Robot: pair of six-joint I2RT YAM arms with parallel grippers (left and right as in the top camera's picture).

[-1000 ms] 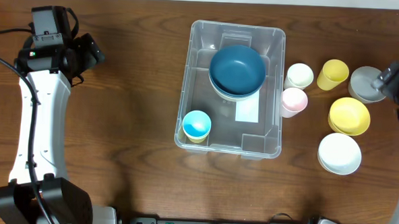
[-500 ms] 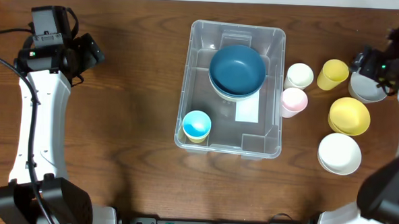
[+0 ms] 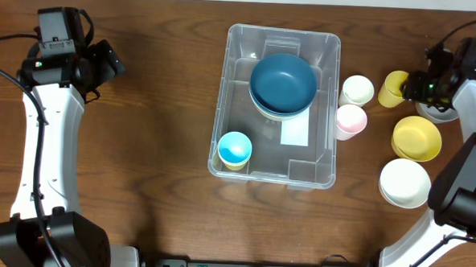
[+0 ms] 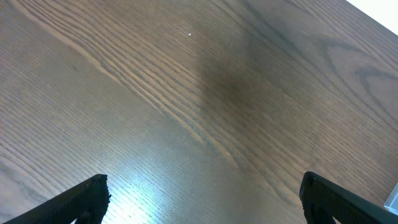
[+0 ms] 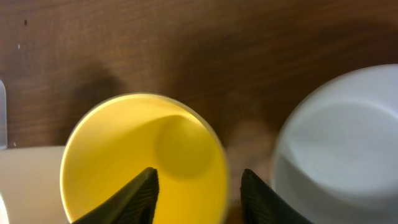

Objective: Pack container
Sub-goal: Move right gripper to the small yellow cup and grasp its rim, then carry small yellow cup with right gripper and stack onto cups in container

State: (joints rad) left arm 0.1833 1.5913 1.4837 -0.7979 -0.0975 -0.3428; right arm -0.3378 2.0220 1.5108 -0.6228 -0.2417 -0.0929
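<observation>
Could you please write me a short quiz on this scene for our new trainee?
1. True or false: the blue bowl lies inside the container.
2. The right gripper has which cup's rim between its fingers? A pink, B yellow, C white.
3. Fill in: the left gripper, fingers apart, hangs over bare ___.
Key: 1 true; 2 B, the yellow cup; 3 table.

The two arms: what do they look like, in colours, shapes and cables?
The left arm and right arm have long white links between black joints and black wrist blocks. A thin black cable runs along the left one. A green light glows near each wrist. The jaws are black.
</observation>
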